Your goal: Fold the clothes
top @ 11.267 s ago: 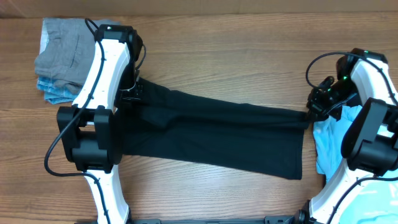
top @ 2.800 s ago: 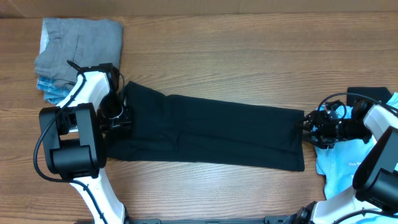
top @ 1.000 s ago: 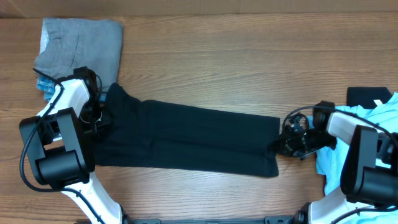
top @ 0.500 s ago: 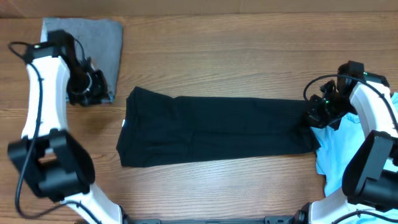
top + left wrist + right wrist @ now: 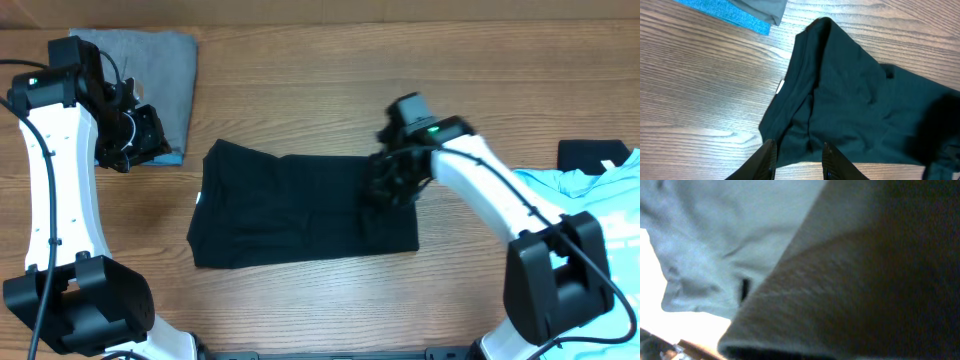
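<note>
The black shirt (image 5: 290, 210) lies flat across the middle of the table, its right end doubled over to the left. My right gripper (image 5: 388, 182) sits on that doubled end and holds the fabric; in the right wrist view cloth (image 5: 850, 280) fills the frame and hides the fingers. My left gripper (image 5: 135, 140) hovers open and empty to the left of the shirt, next to the grey stack. In the left wrist view the left gripper (image 5: 797, 152) is open above the shirt's (image 5: 855, 105) near edge, and a small white tag (image 5: 780, 86) shows. A light blue tee (image 5: 590, 195) lies at the right edge.
A folded grey garment (image 5: 150, 60) with blue fabric (image 5: 168, 158) under it lies at the back left, also in the left wrist view (image 5: 735, 15). Another black garment (image 5: 585, 152) with a white tag lies at the far right above the tee.
My right gripper has moved left from the shirt's right end to its middle, carrying the end over, so the shirt is shorter. The left gripper has moved up.
</note>
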Robot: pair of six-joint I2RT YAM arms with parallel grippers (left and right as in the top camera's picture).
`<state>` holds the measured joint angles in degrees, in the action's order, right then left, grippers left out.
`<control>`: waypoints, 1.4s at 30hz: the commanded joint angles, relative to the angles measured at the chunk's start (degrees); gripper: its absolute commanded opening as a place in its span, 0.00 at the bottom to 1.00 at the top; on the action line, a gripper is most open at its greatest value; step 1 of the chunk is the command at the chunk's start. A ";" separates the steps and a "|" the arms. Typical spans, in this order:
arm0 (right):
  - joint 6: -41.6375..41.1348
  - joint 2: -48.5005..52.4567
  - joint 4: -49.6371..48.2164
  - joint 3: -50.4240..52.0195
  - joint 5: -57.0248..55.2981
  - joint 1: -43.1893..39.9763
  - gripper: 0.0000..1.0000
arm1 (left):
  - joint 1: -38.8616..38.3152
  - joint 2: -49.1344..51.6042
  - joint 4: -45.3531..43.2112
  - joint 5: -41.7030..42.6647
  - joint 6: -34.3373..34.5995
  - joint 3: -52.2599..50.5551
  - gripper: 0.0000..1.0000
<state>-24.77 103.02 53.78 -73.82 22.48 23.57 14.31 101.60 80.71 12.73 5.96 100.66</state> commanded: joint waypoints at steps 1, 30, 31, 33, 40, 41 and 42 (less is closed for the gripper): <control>-7.41 -1.22 -2.95 -1.14 -1.03 3.61 0.05 | 0.22 -0.74 0.15 0.87 -0.85 1.03 0.34; -10.08 -0.76 -5.46 3.34 -6.95 3.93 0.10 | -0.50 -0.72 1.79 -3.52 -2.78 0.72 0.41; -11.04 0.09 -7.43 4.44 -5.11 4.76 0.09 | -0.50 -0.72 1.81 -3.50 -2.78 0.72 0.41; -14.45 1.70 -11.63 6.34 -2.69 7.13 0.08 | -0.50 -0.74 1.84 -3.48 -2.75 0.72 0.41; -4.96 2.86 -26.12 6.62 12.72 15.74 0.04 | -0.50 -0.74 2.43 -3.52 -2.78 0.72 0.40; -3.41 2.78 -26.47 6.25 14.58 16.20 0.04 | -0.50 -0.74 2.47 -3.52 -2.78 0.72 0.40; -2.71 2.32 -25.27 5.60 14.53 16.26 0.04 | -0.50 -0.74 2.54 -3.56 -2.78 0.72 0.40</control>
<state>-33.82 106.04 27.88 -67.07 28.29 38.72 14.24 101.60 83.05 9.61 4.25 100.66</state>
